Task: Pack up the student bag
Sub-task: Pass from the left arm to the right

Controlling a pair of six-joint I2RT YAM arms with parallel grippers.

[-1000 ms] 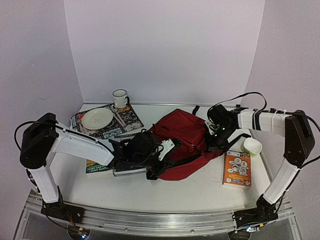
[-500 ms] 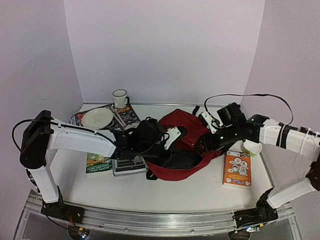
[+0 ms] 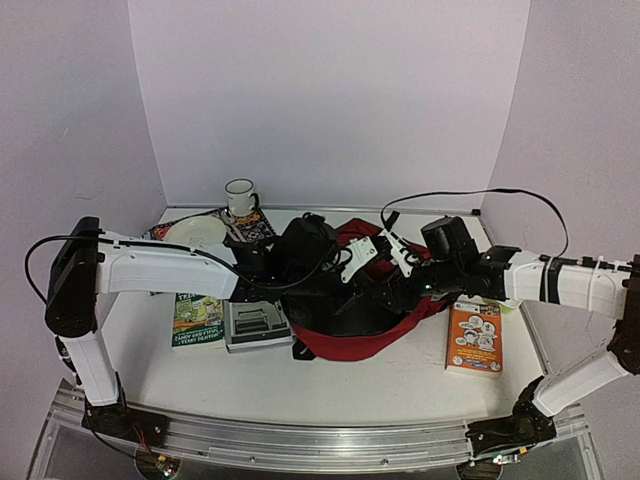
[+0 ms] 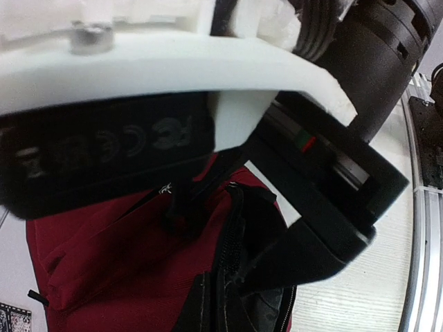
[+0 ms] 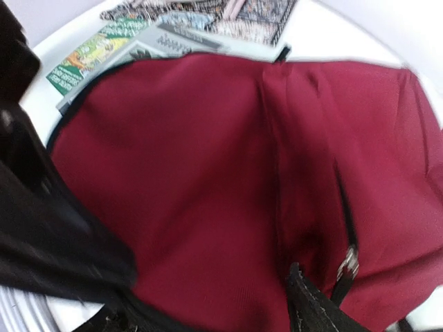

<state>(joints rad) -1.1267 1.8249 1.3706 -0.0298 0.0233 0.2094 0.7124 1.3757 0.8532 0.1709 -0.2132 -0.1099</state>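
The student bag, dark red with black straps, lies in the middle of the table, its black-lined opening open under both grippers. My left gripper reaches in from the left and is shut on the bag's black zipper rim; red fabric fills that view's lower left. My right gripper reaches in from the right, just beside the left one. In the right wrist view the bag's red panel fills the frame, with the gripper's fingers apart at the bottom.
A green book and a grey book lie left of the bag. A plate on a patterned book and a mug stand at the back left. An orange book lies right of the bag.
Both grippers have moved towards each other over the bag. The left has risen up and right, the right has swung left. The bag's black-lined opening is still open below them.
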